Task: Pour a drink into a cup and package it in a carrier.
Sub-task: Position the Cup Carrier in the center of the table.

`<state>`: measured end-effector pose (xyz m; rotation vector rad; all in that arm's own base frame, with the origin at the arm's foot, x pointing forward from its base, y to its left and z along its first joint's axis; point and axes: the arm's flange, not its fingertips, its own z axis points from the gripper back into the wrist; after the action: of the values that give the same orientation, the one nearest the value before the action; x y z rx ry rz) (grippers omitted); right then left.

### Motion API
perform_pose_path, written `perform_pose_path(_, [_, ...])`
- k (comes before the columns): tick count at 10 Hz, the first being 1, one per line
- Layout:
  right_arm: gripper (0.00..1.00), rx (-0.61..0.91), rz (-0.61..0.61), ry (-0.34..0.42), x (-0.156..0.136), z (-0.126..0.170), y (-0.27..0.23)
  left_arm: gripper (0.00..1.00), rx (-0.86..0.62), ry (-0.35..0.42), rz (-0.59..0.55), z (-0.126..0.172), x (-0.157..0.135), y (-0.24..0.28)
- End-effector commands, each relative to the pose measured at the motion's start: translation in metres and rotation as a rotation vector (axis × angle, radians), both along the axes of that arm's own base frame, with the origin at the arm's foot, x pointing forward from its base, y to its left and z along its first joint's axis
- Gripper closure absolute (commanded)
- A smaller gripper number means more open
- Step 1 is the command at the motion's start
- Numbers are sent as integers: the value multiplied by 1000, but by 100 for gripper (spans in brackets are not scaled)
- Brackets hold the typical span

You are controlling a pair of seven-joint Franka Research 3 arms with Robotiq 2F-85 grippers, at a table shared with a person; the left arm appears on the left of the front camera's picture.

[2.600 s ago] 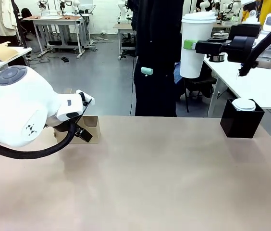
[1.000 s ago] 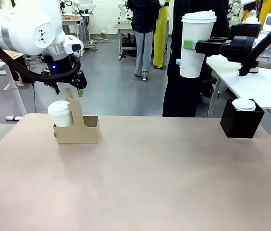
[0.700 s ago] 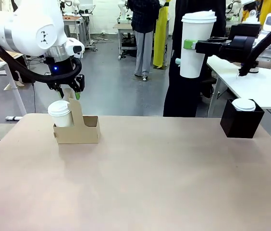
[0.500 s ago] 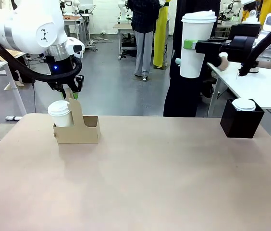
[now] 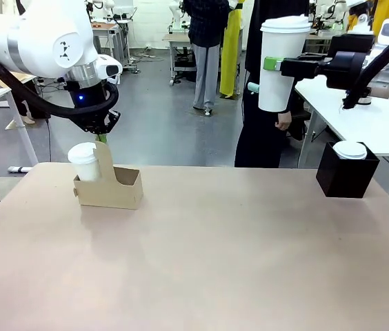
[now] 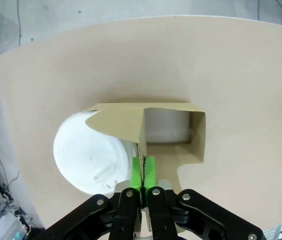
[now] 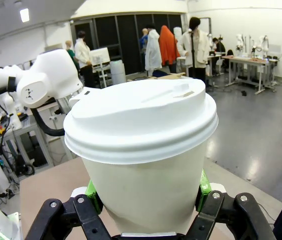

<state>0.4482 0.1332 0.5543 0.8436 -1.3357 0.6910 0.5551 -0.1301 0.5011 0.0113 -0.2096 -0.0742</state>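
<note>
left wrist view: the left gripper is seen clamped tight on the upright handle panel of the carrier, in which a lidded white cup is seated, at the far left of the table. a second lidded cup is gripped high up by the right gripper.

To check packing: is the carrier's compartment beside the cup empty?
Empty. The carrier holds one lidded cup; nothing stands in the other compartment.

Matt cardboard carrier; cup seemingly paper, smooth plastic lid.
</note>
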Motion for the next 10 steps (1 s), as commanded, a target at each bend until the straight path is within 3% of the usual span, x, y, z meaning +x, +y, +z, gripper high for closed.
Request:
perform_pose_path(1, [20,4,6,-11,0,4,2,100,-50,54,-23,0,4,2])
perform_pose_path(2, [20,4,6,-11,0,4,2,100,0,0,0,0,0,0])
perform_pose_path(5, [20,4,6,-11,0,4,2,98,-11,9,-4,0,0,0])
perform_pose_path(7, [20,4,6,-11,0,4,2,98,-45,-59,46,35,-33,-12])
perform_pose_path(10, [20,4,6,-11,0,4,2,98,-62,-92,85,68,-82,-78])
